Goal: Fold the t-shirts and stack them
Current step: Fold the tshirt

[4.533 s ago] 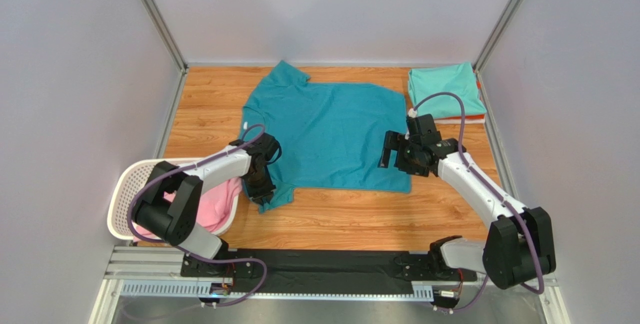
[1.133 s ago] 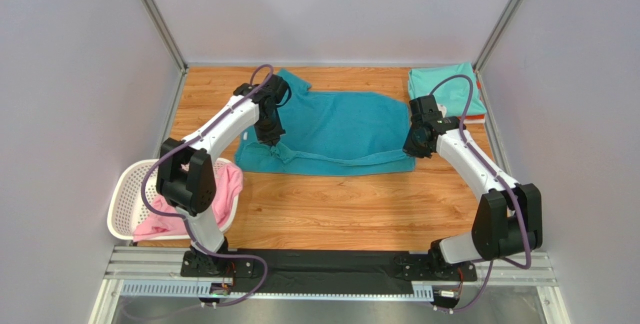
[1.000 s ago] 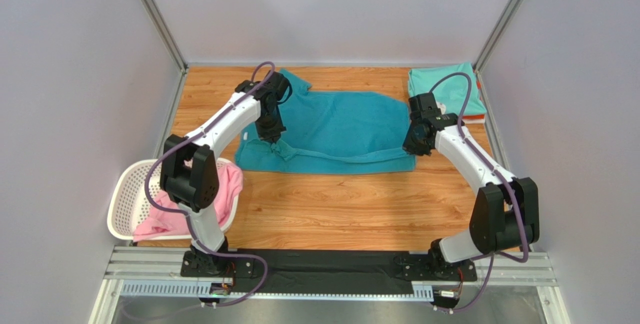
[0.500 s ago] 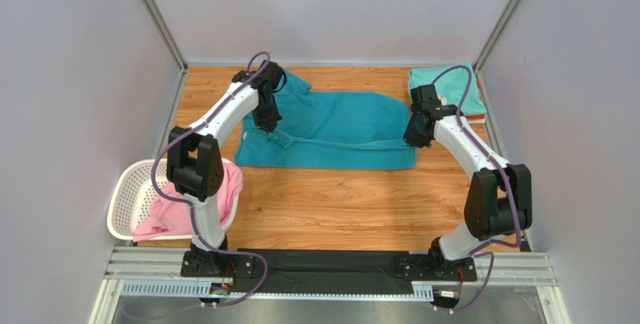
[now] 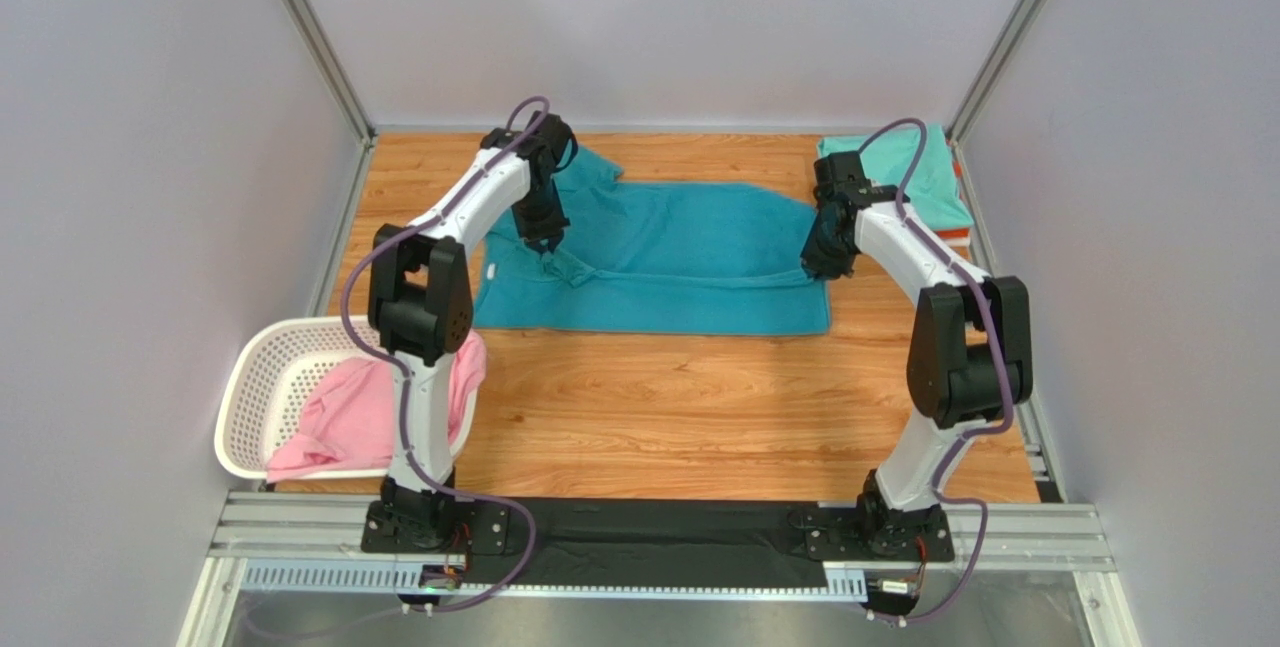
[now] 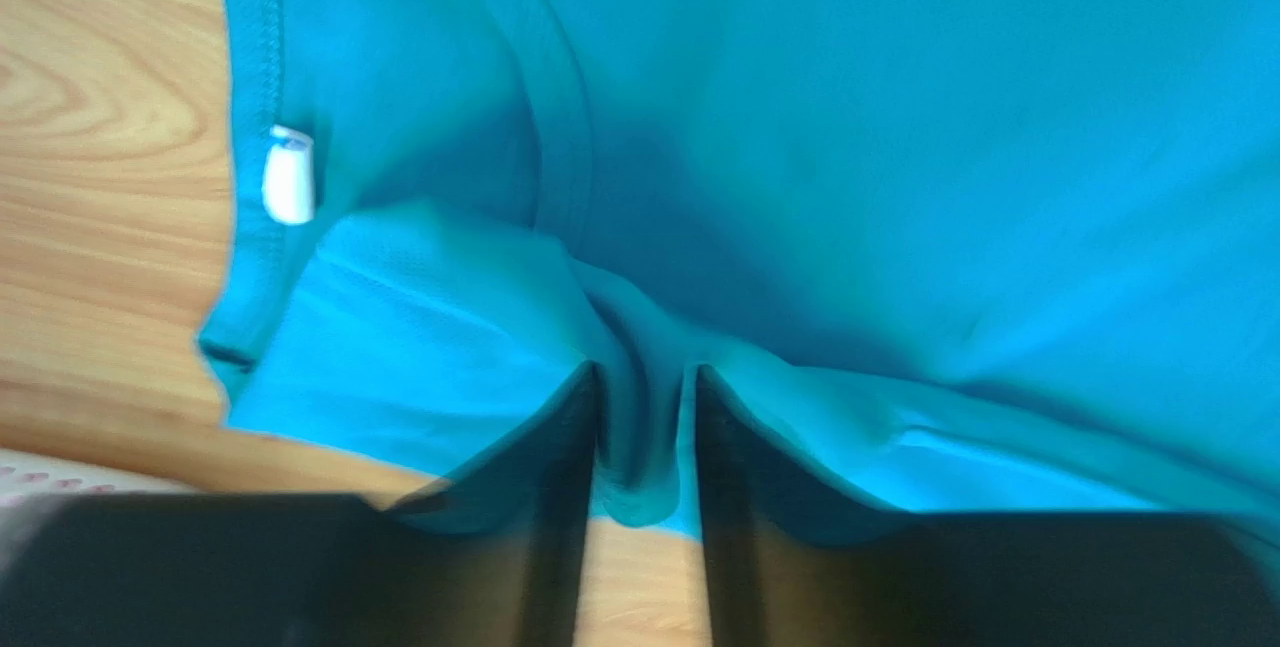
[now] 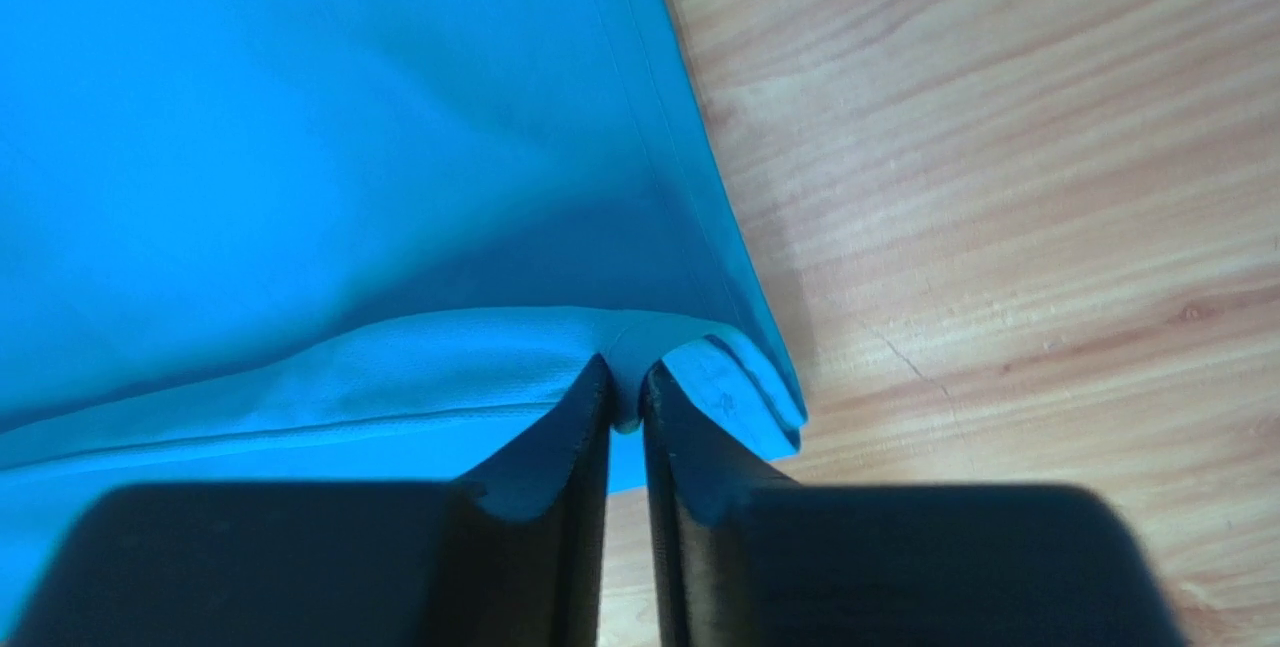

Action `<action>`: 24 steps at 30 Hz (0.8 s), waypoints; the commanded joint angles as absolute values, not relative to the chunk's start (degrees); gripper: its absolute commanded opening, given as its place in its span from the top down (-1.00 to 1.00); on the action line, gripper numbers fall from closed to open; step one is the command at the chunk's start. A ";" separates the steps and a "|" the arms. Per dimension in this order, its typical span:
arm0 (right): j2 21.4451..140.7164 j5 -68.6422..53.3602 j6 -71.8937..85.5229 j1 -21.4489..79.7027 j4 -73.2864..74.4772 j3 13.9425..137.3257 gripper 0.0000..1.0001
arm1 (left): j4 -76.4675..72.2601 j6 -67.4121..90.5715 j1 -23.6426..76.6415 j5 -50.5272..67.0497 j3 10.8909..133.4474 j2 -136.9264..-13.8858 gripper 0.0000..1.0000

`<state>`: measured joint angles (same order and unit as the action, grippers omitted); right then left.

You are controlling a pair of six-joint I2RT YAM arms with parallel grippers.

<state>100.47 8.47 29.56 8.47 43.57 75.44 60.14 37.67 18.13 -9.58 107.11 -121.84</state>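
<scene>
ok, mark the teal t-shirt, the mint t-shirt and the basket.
teal t-shirt (image 5: 676, 265): top external view, cloth's middle.
mint t-shirt (image 5: 944, 185): top external view, its right part.
basket (image 5: 278, 365): top external view, bare lattice wall.

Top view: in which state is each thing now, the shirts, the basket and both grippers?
teal t-shirt: partly folded, pinched at both ends.
mint t-shirt: folded, in the far right corner.
pink t-shirt: crumpled in the basket.
basket: upright, holding the pink t-shirt.
left gripper: shut on the teal t-shirt.
right gripper: shut on the teal t-shirt.
</scene>
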 commanded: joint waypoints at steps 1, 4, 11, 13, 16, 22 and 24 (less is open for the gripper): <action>103.26 8.79 28.65 7.21 42.71 81.55 0.64 | 59.76 37.00 15.66 -8.97 114.05 -124.71 0.14; 104.15 8.26 27.51 7.03 47.10 85.16 -0.71 | 63.36 36.38 13.81 -6.15 119.86 -126.56 -0.77; 92.48 0.90 25.23 7.90 42.38 75.88 -1.00 | 57.23 37.00 13.89 -4.14 104.35 -111.92 -0.99; 88.52 -2.80 24.35 8.78 40.70 72.70 -1.00 | 55.29 37.26 14.06 -1.50 97.34 -107.96 -0.99; 85.88 -7.02 23.47 10.46 35.78 66.37 -1.00 | 50.90 37.70 14.67 2.45 90.55 -105.74 -1.00; 90.43 -15.64 21.27 12.30 32.78 65.13 -1.00 | 44.57 37.88 16.08 10.02 86.58 -107.57 -0.99; 91.49 -15.56 20.22 13.71 32.70 65.65 -1.00 | 43.07 38.14 16.26 10.63 86.92 -108.63 -0.99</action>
<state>90.17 -11.33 22.85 12.40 35.81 64.97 48.73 37.23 15.75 6.33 86.76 -107.61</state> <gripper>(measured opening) 0.998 0.994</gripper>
